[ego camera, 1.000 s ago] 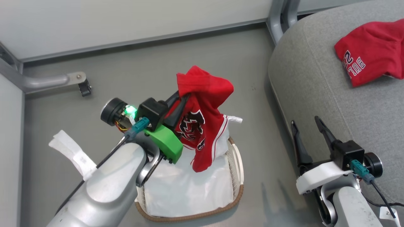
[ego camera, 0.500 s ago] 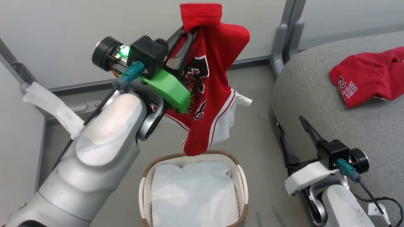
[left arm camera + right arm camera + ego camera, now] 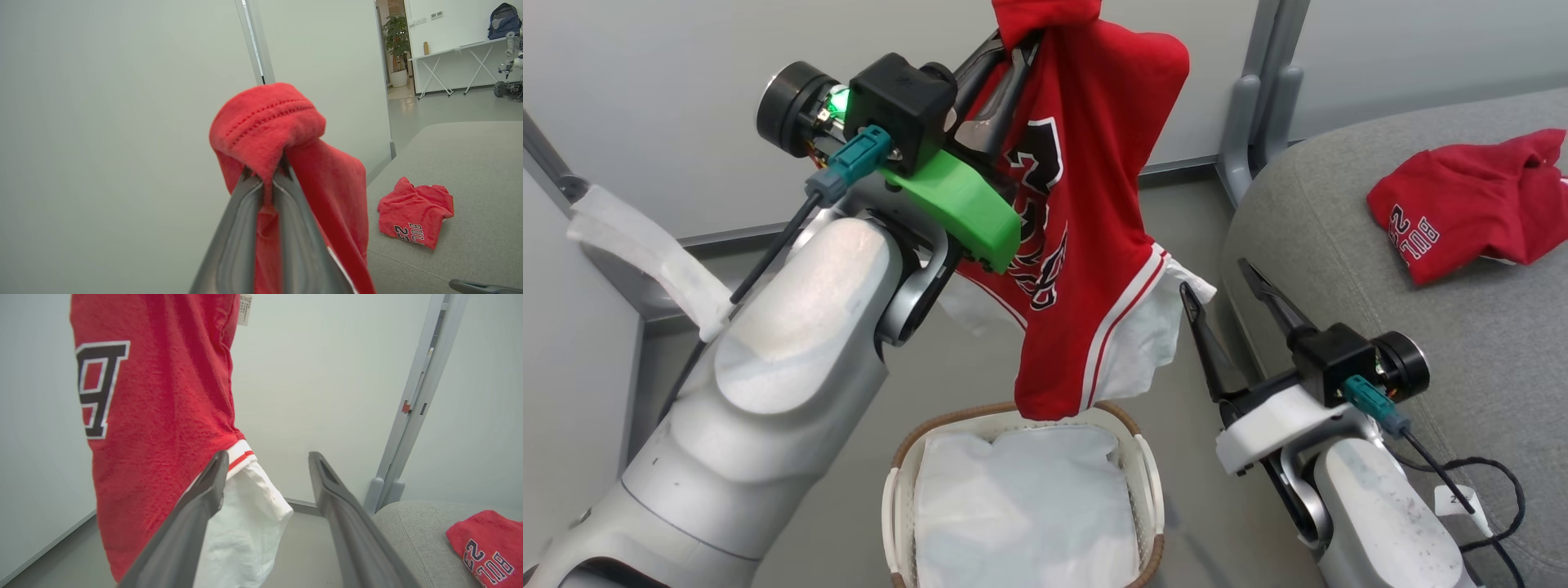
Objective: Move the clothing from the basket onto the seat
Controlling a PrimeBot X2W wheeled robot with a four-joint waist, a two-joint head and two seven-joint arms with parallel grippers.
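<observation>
The light grey seat [image 3: 1339, 269] takes up the right side. A red jersey [image 3: 1086, 204] hangs full length from the left gripper [image 3: 265, 179], whose fingers are pinched on a bunched fold at its top. It carries a dark, white-edged figure, white trim with a red stripe, and a white part below. Its lower end hangs just above the far rim of the basket [image 3: 894, 490], which stands on the floor with its white cloth liner [image 3: 1021, 506] inside. A second red jersey [image 3: 1462, 204] lies crumpled on the seat, reading "BUL" and "23". The right gripper [image 3: 1215, 278] is spread wide and empty, just beside the hanging white part. A small label [image 3: 245, 308] near the top of the hanging jersey is too small to read.
</observation>
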